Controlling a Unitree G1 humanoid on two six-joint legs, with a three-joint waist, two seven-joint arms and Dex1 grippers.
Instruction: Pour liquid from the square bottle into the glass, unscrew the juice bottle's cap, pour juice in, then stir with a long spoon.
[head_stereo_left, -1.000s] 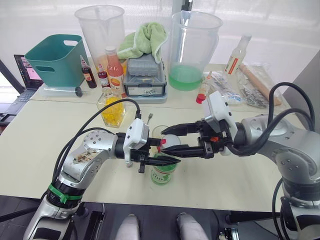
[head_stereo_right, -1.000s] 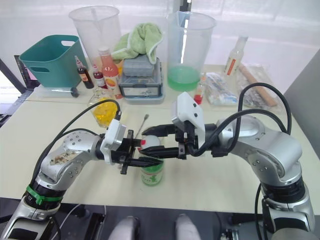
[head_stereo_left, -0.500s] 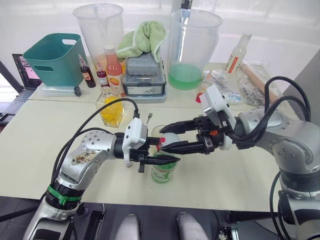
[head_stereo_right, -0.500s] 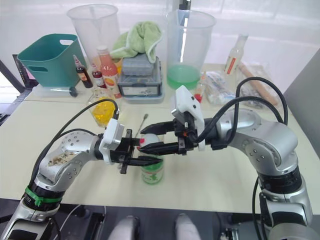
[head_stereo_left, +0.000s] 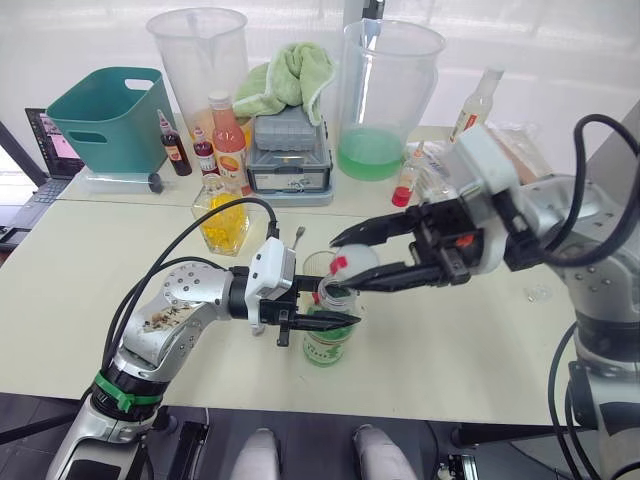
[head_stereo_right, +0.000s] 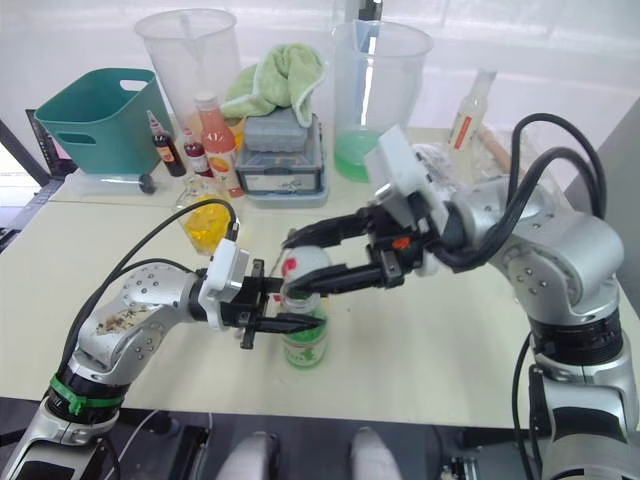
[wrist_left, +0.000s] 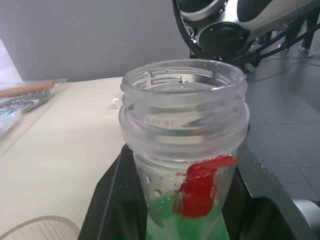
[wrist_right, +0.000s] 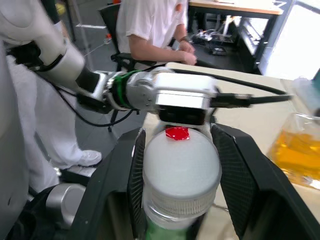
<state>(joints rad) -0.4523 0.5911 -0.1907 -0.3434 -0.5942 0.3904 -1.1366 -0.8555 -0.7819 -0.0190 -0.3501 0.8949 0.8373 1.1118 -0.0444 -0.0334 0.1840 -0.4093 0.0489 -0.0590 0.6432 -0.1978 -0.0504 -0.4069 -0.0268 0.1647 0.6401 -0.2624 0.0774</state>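
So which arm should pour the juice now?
Left. Its pincer is shut on the bottle, whose neck is open, and the glass stands close by. The right pincer is busy holding the cap.

From the head we look forward and down over the tabletop (head_stereo_left: 90, 260) with both eyes, sharing one scene. Each wrist camera peers close along its claw, both meeting at the juice bottle (wrist_left: 184, 145).

The glass (head_stereo_left: 322, 265) is sitting mostly hidden behind the juice bottle (head_stereo_left: 328, 335) and claws; the long spoon (head_stereo_left: 298, 236) is showing just its tip.
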